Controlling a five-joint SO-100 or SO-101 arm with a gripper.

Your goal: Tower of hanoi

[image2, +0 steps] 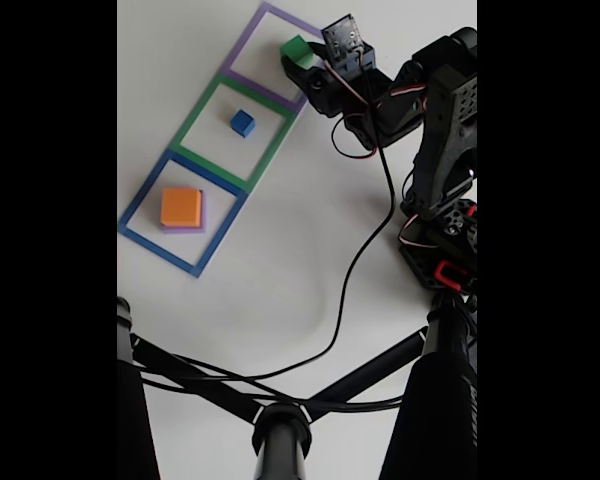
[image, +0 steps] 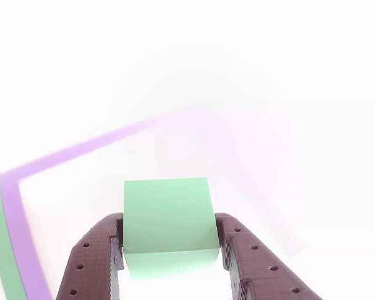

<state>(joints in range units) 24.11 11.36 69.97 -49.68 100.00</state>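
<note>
While the gripper [image: 170, 262] clamps the green block [image: 167, 215] between its two dark fingers [image: 90, 262], we see in the other view that the jaws are closed only as far as the block's width, one finger on each side face. In the fixed view we take the green square outline [image2: 202, 108] as landmark: the green block [image2: 297, 50] sits in the gripper [image2: 305, 62] over the purple square outline [image2: 248, 42], i.e. the outline just above the landmark; we can't tell whether it touches the table [image2: 280, 260] or hangs a bit above. The small blue cube [image2: 243, 123] lies inside the landmark, approx. centre. Below the landmark, in the blue square outline [image2: 140, 205], the orange-yellow block [image2: 180, 206] rests on the purple block [image2: 201, 212], w/ only a thin purple edge showing. The arm [image2: 442, 150] stands right of the landmark.
</note>
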